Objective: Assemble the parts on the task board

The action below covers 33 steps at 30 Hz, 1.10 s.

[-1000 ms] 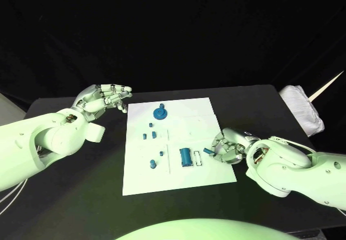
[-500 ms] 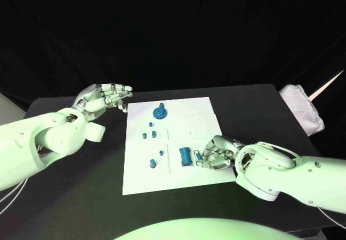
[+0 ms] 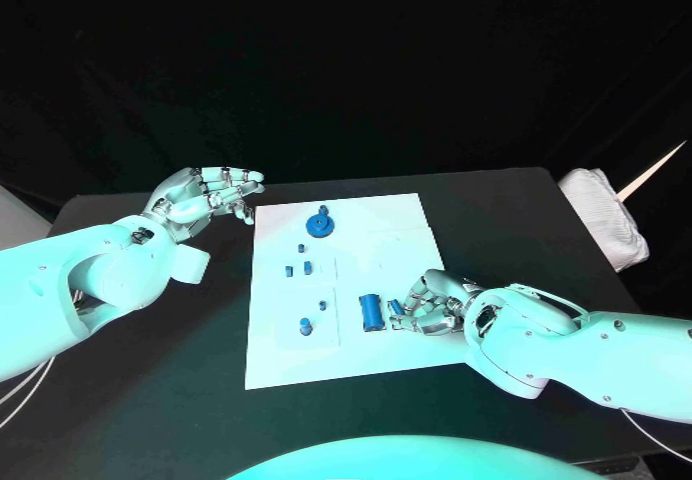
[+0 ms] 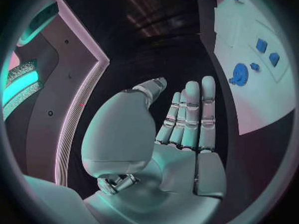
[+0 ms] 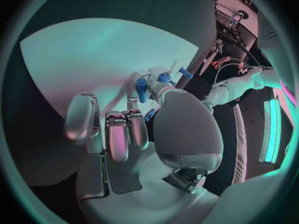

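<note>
The white task board (image 3: 387, 222) lies mid-table. On it are a round blue part (image 3: 320, 222), several small blue pieces (image 3: 304, 325) and a blue cylinder (image 3: 371, 311). My right hand (image 3: 430, 306) is low over the board's near right part, just right of the cylinder. It pinches a small blue peg (image 3: 395, 305), which the right wrist view shows between thumb and finger (image 5: 142, 89). My left hand (image 3: 209, 196) hangs above the board's far left corner with its fingers extended together and nothing in them (image 4: 187, 119). The left wrist view also shows the round part (image 4: 238, 75).
A white bundle (image 3: 606, 228) with a pale stick (image 3: 652, 170) lies at the table's right edge. Black tabletop (image 3: 159, 400) surrounds the board on all sides.
My right hand has moved left across the board's edge with the small peg, ending close beside the blue cylinder. The left hand has stayed where it was.
</note>
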{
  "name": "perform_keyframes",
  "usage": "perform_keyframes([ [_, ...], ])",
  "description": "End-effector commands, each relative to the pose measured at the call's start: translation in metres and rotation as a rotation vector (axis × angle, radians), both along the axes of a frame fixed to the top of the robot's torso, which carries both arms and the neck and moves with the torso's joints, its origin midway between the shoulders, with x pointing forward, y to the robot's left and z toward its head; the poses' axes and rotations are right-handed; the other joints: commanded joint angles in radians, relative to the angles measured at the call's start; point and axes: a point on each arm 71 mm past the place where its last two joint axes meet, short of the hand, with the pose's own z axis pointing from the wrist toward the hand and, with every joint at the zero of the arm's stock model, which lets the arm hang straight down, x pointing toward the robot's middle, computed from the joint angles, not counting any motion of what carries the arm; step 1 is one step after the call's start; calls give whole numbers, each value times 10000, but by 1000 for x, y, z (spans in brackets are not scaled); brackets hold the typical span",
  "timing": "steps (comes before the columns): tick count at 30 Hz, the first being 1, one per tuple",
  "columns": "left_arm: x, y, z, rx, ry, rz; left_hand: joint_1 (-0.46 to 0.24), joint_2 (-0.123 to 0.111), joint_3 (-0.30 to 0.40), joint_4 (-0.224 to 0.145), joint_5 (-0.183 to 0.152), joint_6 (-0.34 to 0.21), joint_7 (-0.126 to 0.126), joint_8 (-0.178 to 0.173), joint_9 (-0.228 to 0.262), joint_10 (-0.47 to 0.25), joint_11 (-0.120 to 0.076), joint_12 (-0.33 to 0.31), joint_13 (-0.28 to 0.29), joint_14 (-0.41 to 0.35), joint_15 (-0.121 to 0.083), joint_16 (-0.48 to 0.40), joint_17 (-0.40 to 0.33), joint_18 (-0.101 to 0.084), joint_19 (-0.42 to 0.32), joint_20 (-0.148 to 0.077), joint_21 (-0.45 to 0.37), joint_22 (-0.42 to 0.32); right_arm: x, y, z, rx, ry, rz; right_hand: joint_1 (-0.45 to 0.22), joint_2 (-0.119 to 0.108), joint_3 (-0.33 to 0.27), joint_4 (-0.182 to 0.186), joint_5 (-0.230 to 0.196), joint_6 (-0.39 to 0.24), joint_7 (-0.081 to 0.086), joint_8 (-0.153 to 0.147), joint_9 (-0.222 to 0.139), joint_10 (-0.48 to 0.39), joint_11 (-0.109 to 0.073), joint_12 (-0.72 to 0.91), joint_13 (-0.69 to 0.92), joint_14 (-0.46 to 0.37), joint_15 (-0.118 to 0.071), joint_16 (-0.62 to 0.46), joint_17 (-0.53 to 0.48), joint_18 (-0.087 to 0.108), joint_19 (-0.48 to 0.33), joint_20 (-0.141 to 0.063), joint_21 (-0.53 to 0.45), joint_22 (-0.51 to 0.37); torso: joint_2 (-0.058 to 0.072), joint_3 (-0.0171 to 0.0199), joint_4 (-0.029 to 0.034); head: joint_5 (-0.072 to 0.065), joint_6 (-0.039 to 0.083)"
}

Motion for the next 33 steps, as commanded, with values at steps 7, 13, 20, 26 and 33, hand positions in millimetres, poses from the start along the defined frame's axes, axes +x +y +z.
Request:
perform_keyframes([
  [7,0,-1,1,-51,-34,-78,-18,70,3,46,19,-46,133,29,0,-62,-13,38,-18,-79,-12,0,-12,146,61,-11,-32,-13,-1,3,1,274,-208,-164,-133,43,-89,0,78,35,41,-8,-8,763,-65,64,2143,1059,-79,37,2630,-104,233,-65,110,1069,5,10,8,16,4],
  [13,0,-1,1,-44,-20,-75,-18,70,3,46,19,-46,133,29,0,-62,-13,38,-18,-79,-12,0,-12,146,61,-11,-32,-13,-3,6,2,378,-182,-16,-503,33,-284,22,55,64,46,-27,-35,771,-61,75,2153,1059,-78,37,2630,-107,246,-68,121,1090,2,6,0,38,-22],
  [20,0,0,1,-30,5,-70,-30,70,-4,58,16,-40,134,35,1,-65,-11,40,-21,-80,-10,0,-13,145,62,-10,-34,-14,-5,6,2,391,-110,16,-1094,17,-721,19,598,98,37,-61,-79,769,-66,55,2155,1059,-83,37,2630,-102,246,-73,69,1110,-7,4,-20,54,-44],
  [26,0,0,0,-20,18,-60,-30,70,-4,58,16,-40,134,35,1,-65,-11,40,-21,-80,-10,0,-13,145,62,-10,-34,-14,-6,5,3,439,-138,5,-1238,10,-867,30,724,95,36,-70,-88,763,-66,36,2149,1059,-83,37,2630,-96,240,-74,22,1104,-5,7,-7,38,-27],
  [33,0,0,0,-19,23,-66,-30,70,-4,58,16,-40,134,35,1,-65,-11,40,-21,-80,-10,0,-13,145,62,-10,-34,-14,-6,5,4,461,-191,3,-1265,13,-890,34,734,94,36,-71,-89,760,-66,25,2145,1059,-84,37,2630,-92,235,-73,-3,1097,-4,3,-2,49,-34],
])
